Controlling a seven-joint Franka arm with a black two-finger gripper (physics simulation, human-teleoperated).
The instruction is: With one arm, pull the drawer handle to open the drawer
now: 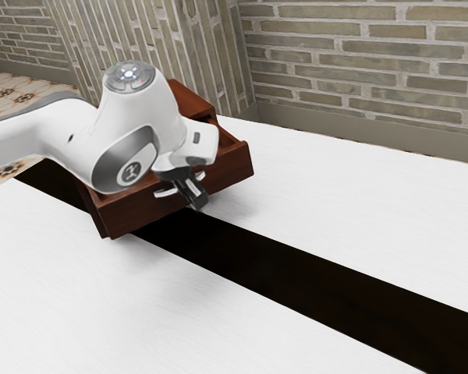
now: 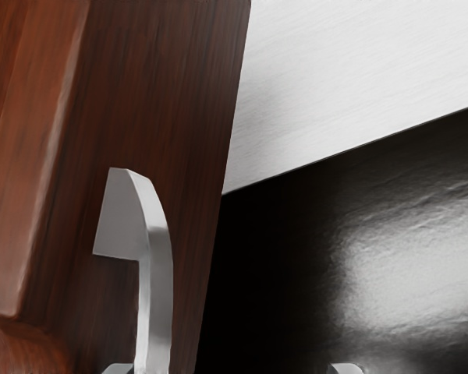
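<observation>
the tool (image 1: 192, 192) sits at the drawer handle (image 2: 148, 273) on the part-open drawer (image 1: 132, 214), toward 10 o'clock on the surface (image 1: 359, 195). i cannot tell whether it pinches the bar. the handle runs 8-to-2 o'clock, so the pull likely heads toward 5 o'clock.

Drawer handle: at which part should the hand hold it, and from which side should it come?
Hold the handle at its raised middle bar, not at the ends fixed to the drawer front. The bar bows away from the wood, so a gap likely lies behind it. Come straight at the front, closing across the thin bar.
</observation>
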